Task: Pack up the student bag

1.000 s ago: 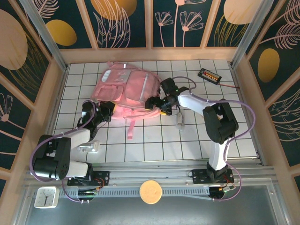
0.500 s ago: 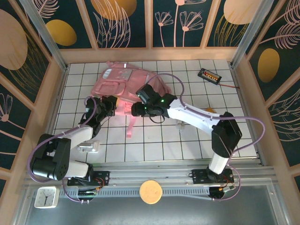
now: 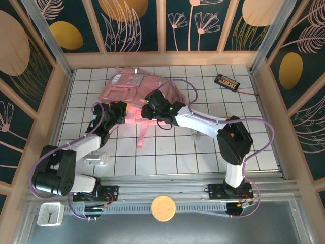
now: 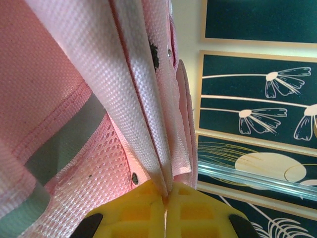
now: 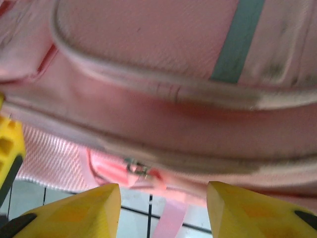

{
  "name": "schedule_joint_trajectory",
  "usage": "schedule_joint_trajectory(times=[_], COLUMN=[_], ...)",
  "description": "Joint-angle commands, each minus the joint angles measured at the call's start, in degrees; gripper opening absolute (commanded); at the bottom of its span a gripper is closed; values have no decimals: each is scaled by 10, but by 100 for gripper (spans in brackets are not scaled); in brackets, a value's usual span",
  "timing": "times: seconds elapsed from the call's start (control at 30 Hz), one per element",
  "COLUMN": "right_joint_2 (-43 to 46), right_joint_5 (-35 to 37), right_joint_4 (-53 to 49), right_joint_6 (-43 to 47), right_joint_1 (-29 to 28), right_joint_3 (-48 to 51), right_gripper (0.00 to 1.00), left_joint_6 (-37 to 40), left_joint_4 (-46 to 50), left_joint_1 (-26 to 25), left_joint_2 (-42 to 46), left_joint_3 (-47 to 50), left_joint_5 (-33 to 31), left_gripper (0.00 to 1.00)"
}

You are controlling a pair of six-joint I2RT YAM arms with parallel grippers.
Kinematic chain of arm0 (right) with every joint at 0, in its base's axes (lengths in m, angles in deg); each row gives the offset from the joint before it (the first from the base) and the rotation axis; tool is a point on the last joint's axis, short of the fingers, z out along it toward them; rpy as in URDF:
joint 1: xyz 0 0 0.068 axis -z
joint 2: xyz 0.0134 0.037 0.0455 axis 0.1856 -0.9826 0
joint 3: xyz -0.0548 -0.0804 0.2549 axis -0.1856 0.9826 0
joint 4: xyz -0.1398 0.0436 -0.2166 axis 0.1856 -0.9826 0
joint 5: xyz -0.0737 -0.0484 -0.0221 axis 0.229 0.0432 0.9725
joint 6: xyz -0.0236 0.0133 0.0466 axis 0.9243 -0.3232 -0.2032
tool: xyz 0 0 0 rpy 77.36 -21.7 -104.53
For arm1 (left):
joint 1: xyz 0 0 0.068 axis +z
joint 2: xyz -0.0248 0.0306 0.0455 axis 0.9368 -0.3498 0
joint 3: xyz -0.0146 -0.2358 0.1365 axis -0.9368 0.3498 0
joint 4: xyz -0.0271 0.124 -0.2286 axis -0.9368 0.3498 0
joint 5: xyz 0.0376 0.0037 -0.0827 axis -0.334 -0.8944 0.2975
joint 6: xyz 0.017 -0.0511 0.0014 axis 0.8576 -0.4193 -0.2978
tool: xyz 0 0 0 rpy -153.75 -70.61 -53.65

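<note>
The pink student bag [image 3: 133, 90] lies at the back left of the tiled table. Its lower left edge is pinched by my left gripper [image 3: 121, 113]. In the left wrist view the yellow pads [image 4: 143, 210] are closed on a fold of the bag's [image 4: 59, 74] pink fabric, with my left gripper [image 4: 167, 197] shut on it. My right gripper [image 3: 147, 113] sits at the bag's lower edge, just right of the left one. It [image 5: 163, 210] is open and empty, facing the bag's [image 5: 163, 49] side, where a metal zipper pull [image 5: 136, 169] and a pink strap [image 5: 171, 220] show.
A black device with orange marks [image 3: 227, 81] and a red lead lies at the back right. A small white object [image 3: 195, 134] rests under the right arm, and another white piece [image 3: 96, 158] lies by the left arm. Wooden walls [image 3: 66, 86] enclose the table.
The right arm has swung left from the bag's right side to its lower edge, close to the left gripper. The left gripper has kept its hold on the fabric.
</note>
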Motion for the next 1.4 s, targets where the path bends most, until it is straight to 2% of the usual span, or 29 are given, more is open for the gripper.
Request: schedule_joint_trajectory(times=[0.0, 0.13, 0.37, 0.5, 0.57, 0.7, 0.87, 1.0, 1.1, 1.23, 1.37], right_joint_2=[-29, -46, -64, -81, -87, -87, -76, -55, -27, 19, 45], right_joint_5=[16, 6, 16, 13, 12, 11, 11, -3, -17, -32, -39], right_joint_4=[31, 36, 28, 16, 7, -1, -36, -81, -101, -105, -106], right_joint_6=[-17, -15, -10, -3, 0, 4, 18, 31, 43, 63, 105], right_joint_1=[14, 15, 14, 13, 13, 14, 15, 28, 48, 93, 144], right_joint_3=[-10, -22, -38, -66, -75, -73, -74, -48, 15, 93, 114], right_gripper=[49, 44, 43, 33, 23, 15, 0, 0, 0, 0, 0], left_joint_6=[-50, -51, -54, -55, -56, -58, -59, -42, -21, 10, 37], left_joint_4=[-24, -23, -25, -26, -28, -31, -30, -17, 3, 34, 58], left_joint_1=[-8, -11, -15, -17, -18, -18, -18, -6, 17, 55, 72], left_joint_2=[21, 18, 15, 13, 12, 13, 16, 19, 27, 34, 33], left_joint_3=[-36, -42, -42, -45, -44, -40, -31, -24, -20, -25, -33], left_joint_5=[3, 4, 2, 2, 2, 0, -4, 5, 18, 44, 63], left_gripper=[0, 0, 0, 0, 0, 0, 0, 0, 0, 0, 0])
